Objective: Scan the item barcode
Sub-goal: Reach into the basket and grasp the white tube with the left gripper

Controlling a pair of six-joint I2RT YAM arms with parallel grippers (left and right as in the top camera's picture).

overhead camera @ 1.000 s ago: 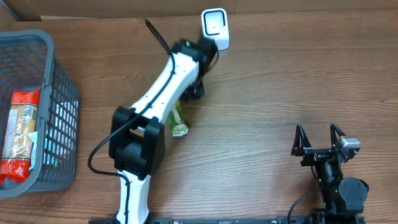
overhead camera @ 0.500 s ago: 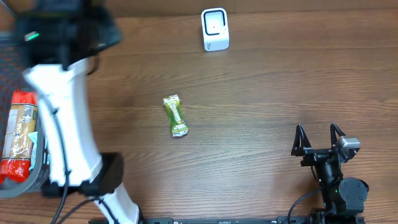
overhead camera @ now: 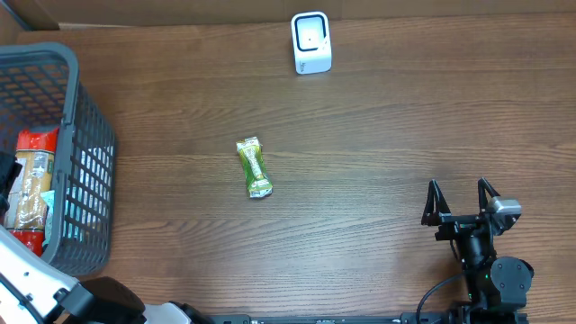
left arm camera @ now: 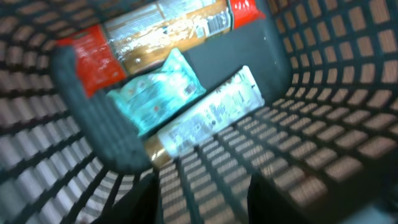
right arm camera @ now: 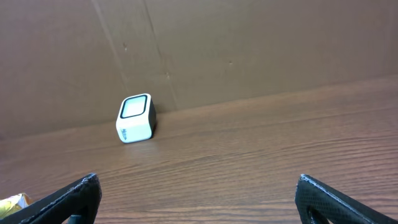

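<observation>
Swinging away from the scanner end of the counter, the left arm has crossed to the grey plastic mesh basket (overhead camera: 90, 135) within a second, uncovering the small green foil snack packet (overhead camera: 255, 167) it was hiding. That packet now lies loose on the brown wood-grain counter (overhead camera: 405, 117), touched by nothing, which suggests the arm is finished with it and is going for another item to scan.

Nearest the robot's base, the right hand (overhead camera: 458, 193) sits parked with its fingers spread wide and empty. Over the basket at the left edge, the left hand (left arm camera: 202, 205) shows only as two blurred dark fingers standing apart, mesh visible between them and nothing pinched. Mid-counter rests the green packet, well apart from both hands. Farthest off, against the cardboard backdrop, stands the small white box scanner (overhead camera: 311, 42).

Only the left wrist camera sees the whole basket floor: a long red-ended cracker pack (left arm camera: 168, 25), a teal pouch (left arm camera: 155, 93) and a white printed tube. Overhead, only the cracker pack is clear. From the right wrist, the scanner (right arm camera: 135, 118) shows its window turned towards the robot.
</observation>
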